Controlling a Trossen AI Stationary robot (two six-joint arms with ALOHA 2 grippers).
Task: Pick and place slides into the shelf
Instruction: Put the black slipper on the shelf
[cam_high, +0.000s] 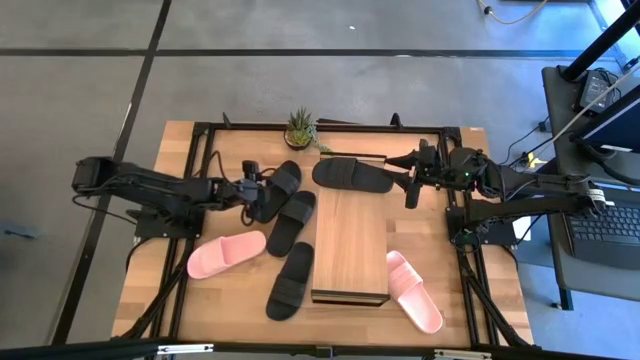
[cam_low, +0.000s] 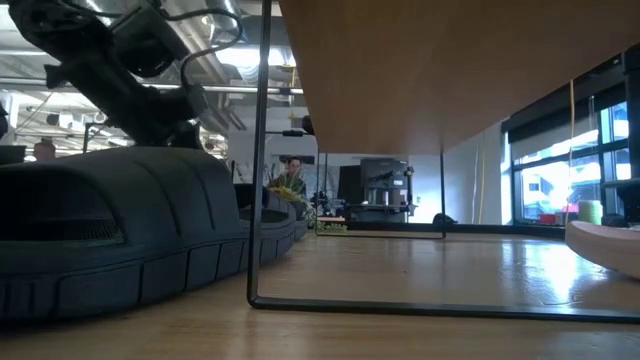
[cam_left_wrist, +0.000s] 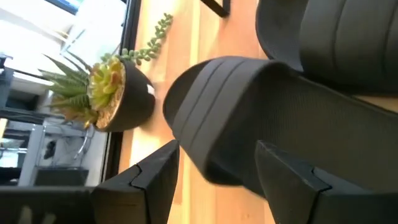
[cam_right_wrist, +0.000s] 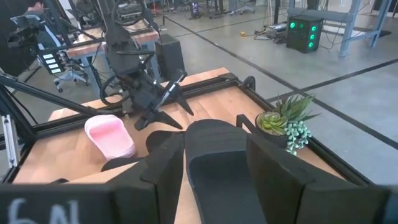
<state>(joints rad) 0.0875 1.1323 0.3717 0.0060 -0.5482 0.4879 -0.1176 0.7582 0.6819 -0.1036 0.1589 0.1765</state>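
In the high view the shelf (cam_high: 350, 245) stands mid-table. One black slide (cam_high: 352, 175) lies at its far end. My right gripper (cam_high: 410, 188) is open at that slide's right end, and its wrist view shows the slide (cam_right_wrist: 217, 162) between the fingers. My left gripper (cam_high: 260, 193) is open at the near end of a second black slide (cam_high: 282, 183), whose strap (cam_left_wrist: 249, 93) shows ahead of the fingers. Two more black slides (cam_high: 292, 222) (cam_high: 291, 280) and a pink slide (cam_high: 226, 254) lie left of the shelf. The other pink slide (cam_high: 414, 290) lies to its right. My left gripper stands over one side of the black slide. A strip of table shows between one finger (cam_left_wrist: 155, 180) and the slide, and I cannot tell whether the other finger touches it. My right gripper comes level from the table's right, and I cannot tell whether its fingers (cam_right_wrist: 273, 168) touch the slide.
A potted succulent (cam_high: 300, 128) stands at the table's far edge, close to both grippers. The low view shows the shelf's underside (cam_low: 450, 70), its thin metal leg (cam_low: 258, 200) and a black slide (cam_low: 100, 230) up close. A black frame runs around the table.
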